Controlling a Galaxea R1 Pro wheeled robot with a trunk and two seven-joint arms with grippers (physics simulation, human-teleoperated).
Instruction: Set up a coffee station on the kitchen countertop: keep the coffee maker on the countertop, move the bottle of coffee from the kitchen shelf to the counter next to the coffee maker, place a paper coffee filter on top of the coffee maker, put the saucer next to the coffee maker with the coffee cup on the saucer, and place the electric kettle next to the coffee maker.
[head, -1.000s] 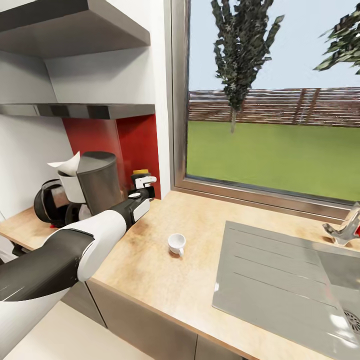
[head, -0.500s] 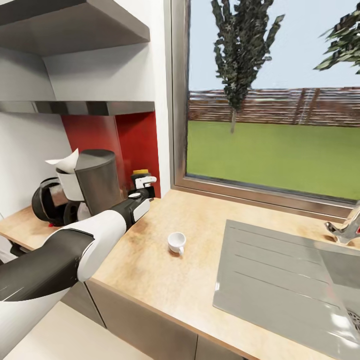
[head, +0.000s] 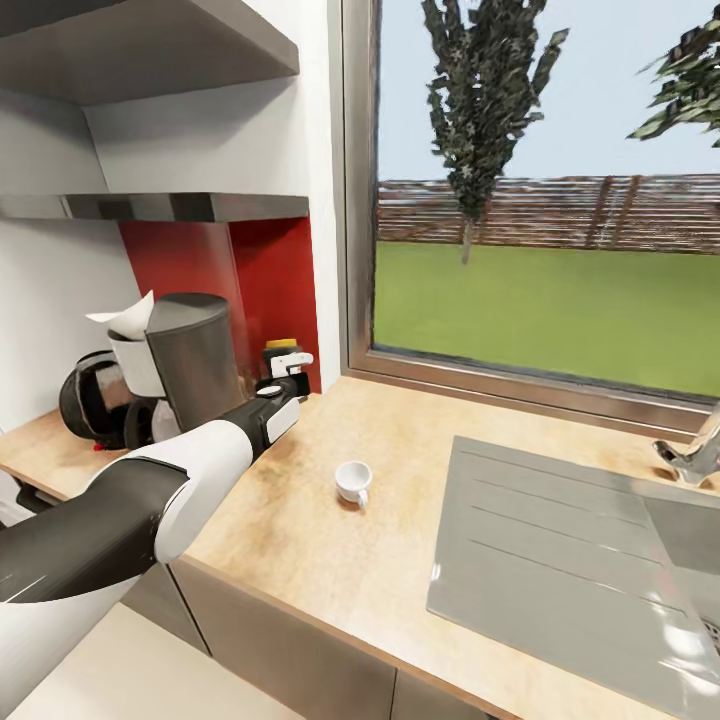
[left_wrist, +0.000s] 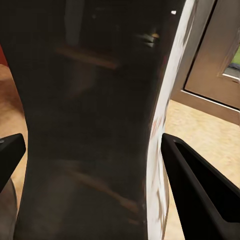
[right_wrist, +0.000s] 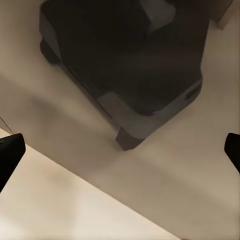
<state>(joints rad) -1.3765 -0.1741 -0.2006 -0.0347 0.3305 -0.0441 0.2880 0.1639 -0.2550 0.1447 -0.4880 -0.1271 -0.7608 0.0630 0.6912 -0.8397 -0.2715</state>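
On the kitchen countertop (head: 400, 560) the dark grey coffee maker (head: 195, 350) stands at the left, with the paper coffee filter (head: 125, 318) on its white basket. The black electric kettle (head: 85, 400) is just left of it. My left gripper (head: 288, 372) (left_wrist: 94, 140) is shut on the bottle of coffee (head: 281, 347) (left_wrist: 90, 100), right beside the coffee maker; the bottle's base is hidden. The white coffee cup (head: 353, 482) stands alone mid-counter. The kitchen shelf (head: 200, 206) hangs above. My right gripper (right_wrist: 120, 152) is open over the floor. The saucer is out of view.
A steel sink (head: 560, 540) is set into the counter at the right, with a faucet (head: 690, 455) at its far edge. A large window (head: 540, 200) runs behind the counter. In the right wrist view the robot's dark base (right_wrist: 125, 65) stands on the beige floor.
The head camera has shifted slightly, so the shelf, coffee maker and kettle sit a little higher and further left in the picture. The left arm and the bottle keep their place.
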